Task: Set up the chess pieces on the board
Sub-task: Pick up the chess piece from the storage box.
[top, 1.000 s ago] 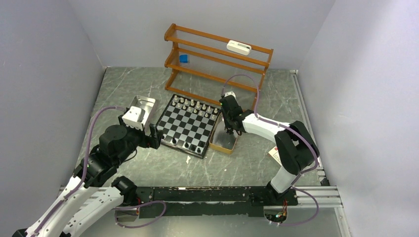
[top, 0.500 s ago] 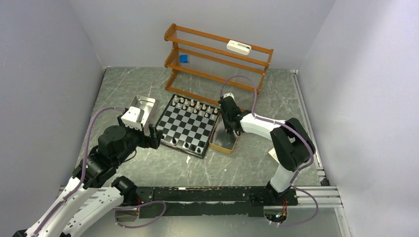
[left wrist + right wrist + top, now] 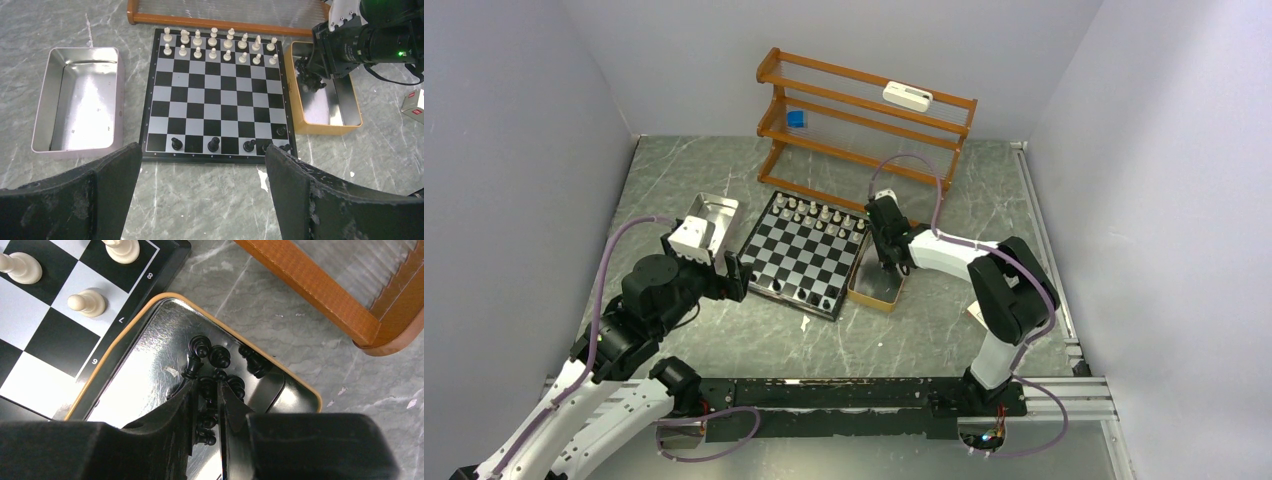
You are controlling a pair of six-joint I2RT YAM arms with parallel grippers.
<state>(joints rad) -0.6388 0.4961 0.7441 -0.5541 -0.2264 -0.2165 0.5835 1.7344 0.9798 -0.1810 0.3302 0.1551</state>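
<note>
Sixteen white pieces [image 3: 213, 36] are counted in two rows of eight along the edge of the board [image 3: 212, 100] farthest ahead of the left end effector [image 3: 202, 150], which is spread wide and grasps nothing. Five or six black pieces [image 3: 213, 144] are set on the two rows nearest it; bare squares are shown by the four middle rows. Open table [image 3: 200, 210] is seen beneath it, short of the board's near rim. One metal tray [image 3: 119, 100] is placed ahead to its left and one tan box [image 3: 325, 129] ahead to its right — both just beside the board. The right end effector [image 3: 206, 382] is held low inside that box and closing on a black piece [image 3: 207, 391] from a heap [image 3: 220, 356] too tangled to be counted. A wooden rack [image 3: 320, 295] is seen just beyond it.
</note>
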